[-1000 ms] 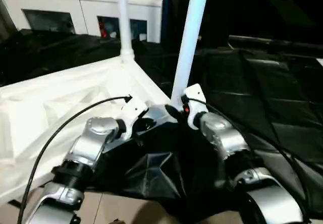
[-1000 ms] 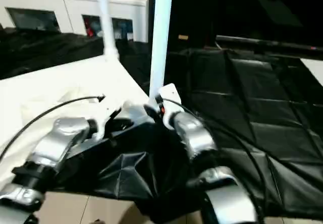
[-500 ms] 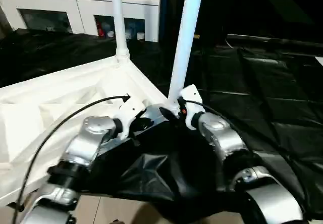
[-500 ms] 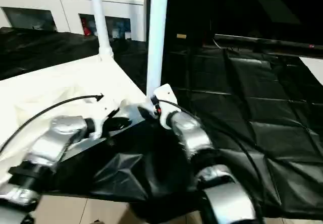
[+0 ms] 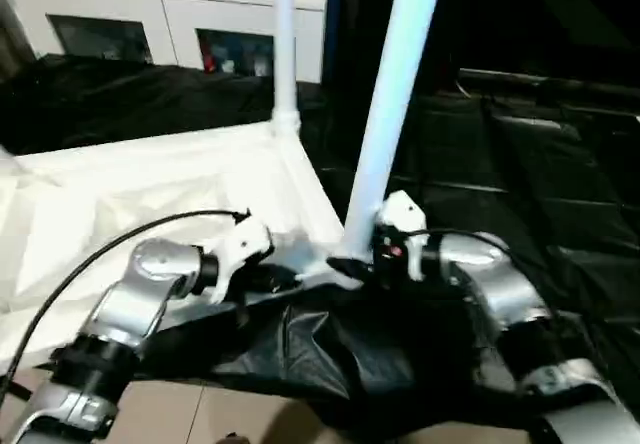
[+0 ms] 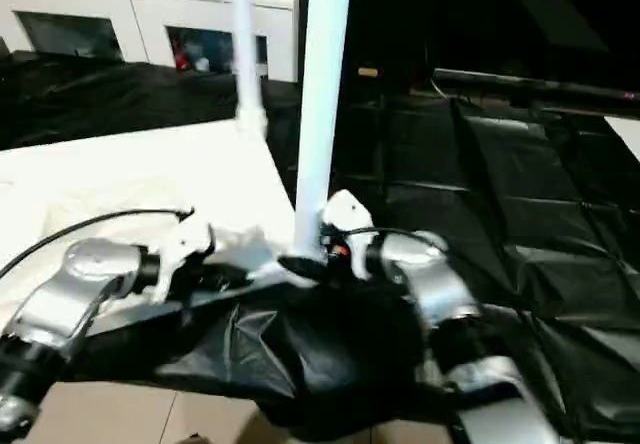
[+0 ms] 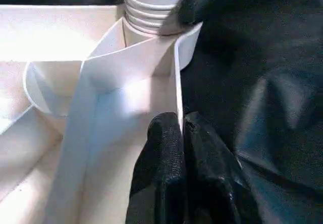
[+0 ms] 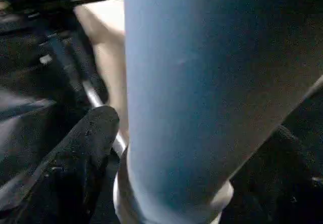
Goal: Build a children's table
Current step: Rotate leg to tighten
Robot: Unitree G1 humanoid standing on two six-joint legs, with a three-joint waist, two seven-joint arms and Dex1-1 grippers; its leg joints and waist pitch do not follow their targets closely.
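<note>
The children's table top (image 5: 150, 184) lies upside down, ribs up. Two white legs stand upright in its corner sockets, one at the far corner (image 5: 284, 54) and one at the near corner (image 5: 395, 114). My left gripper (image 7: 180, 133) is shut on the top's thin rim wall, just beside the near socket and the leg's threaded base (image 7: 151, 12). My right gripper (image 5: 350, 264) reaches in from the right at the foot of the near leg (image 8: 202, 82). It is open, with one finger (image 8: 75, 158) on each side of the tube and slight gaps showing.
A white cabinet with glass doors (image 5: 150, 14) stands along the back. Black plastic sheeting (image 5: 520, 164) covers the floor to the right and bunches up under the near corner (image 5: 330, 344). Bare tan floor (image 5: 200, 414) shows at the front.
The table top has shifted. My right gripper's fingers have spread wider around the near leg, and that forearm now comes in more level from the right. The left gripper has kept its hold on the rim.
</note>
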